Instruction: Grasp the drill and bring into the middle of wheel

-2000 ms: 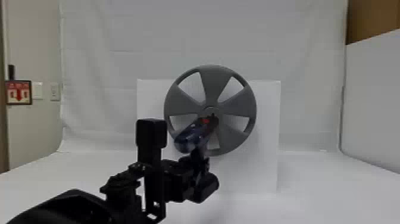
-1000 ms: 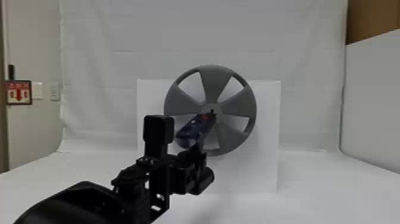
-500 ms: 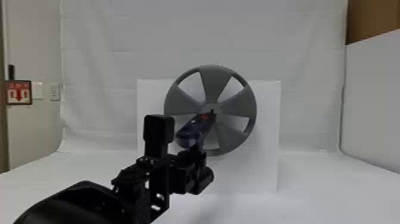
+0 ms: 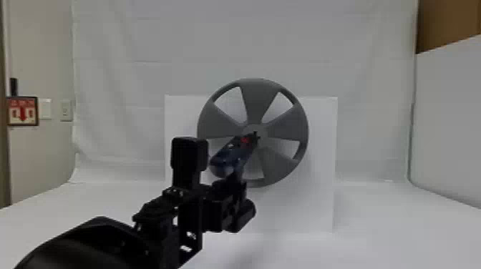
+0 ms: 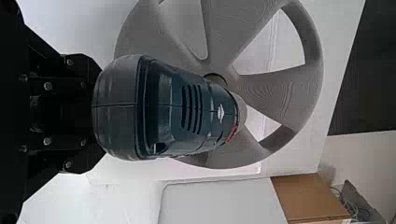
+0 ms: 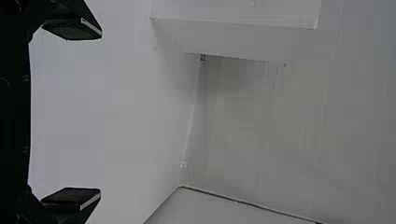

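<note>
- The drill [image 4: 227, 159] has risen slightly, now central in the head view, tip before the middle of the wheel [image 4: 254, 100].
- Left gripper [image 4: 235, 181], lower centre, clamped on the drill.
- Right gripper [image 6: 100, 113], right wrist view's left edge: fingers apart.

One drill [image 4: 229, 155]; one wheel [image 4: 254, 102]; two grippers [image 4: 234, 184]; one white panel [image 4: 304, 209]; one framed sign [image 4: 22, 111]; two wall plates [image 4: 66, 110]

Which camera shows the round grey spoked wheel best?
The head view: it frames the wheel from rim to rim, though the dark blue drill overlaps its lower left. The left wrist view is closer but crops the rim.
</note>
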Robot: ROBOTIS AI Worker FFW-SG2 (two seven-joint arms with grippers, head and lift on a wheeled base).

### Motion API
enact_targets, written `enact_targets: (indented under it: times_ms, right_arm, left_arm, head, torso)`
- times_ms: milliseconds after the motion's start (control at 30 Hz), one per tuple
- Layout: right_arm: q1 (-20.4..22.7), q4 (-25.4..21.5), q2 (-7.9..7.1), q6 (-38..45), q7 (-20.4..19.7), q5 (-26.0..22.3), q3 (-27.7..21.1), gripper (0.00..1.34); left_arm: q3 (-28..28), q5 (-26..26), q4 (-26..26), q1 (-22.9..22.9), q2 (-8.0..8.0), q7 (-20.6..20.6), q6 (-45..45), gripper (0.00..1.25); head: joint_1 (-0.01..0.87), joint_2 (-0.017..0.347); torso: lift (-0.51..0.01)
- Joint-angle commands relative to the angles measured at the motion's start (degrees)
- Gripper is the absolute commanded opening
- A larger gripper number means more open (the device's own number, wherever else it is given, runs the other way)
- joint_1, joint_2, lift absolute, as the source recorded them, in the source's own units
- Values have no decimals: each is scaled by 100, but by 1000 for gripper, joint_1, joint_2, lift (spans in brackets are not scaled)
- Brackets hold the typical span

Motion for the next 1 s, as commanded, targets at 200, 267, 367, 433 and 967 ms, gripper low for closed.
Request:
enact_targets:
  times_ms: [200, 267, 367, 433, 967]
  right_arm:
    - [0, 0, 0, 0, 0, 0, -4, 1226]
    - [0, 0, 0, 0, 0, 0, -4, 1227]
    - [0, 0, 0, 0, 0, 0, 5, 1227]
    - [0, 0, 0, 0, 0, 0, 5, 1227]
    - [26, 0, 26, 0, 0, 0, -48, 1226]
  left_arm:
    - [15, -8, 0, 9, 0, 0, 0, 26]
    - [15, -8, 0, 9, 0, 0, 0, 26]
    - [6, -8, 0, 9, 0, 0, 0, 26]
    - [6, -8, 0, 0, 0, 0, 0, 26]
    - [243, 282, -167, 316, 18, -387, -35, 26]
  head:
    - [54, 31]
    - [54, 31]
    - [54, 31]
    - [54, 31]
    - [54, 31]
  torso:
    - [-403]
    - [-403]
    - [-403]
    - [-403]
    - [-403]
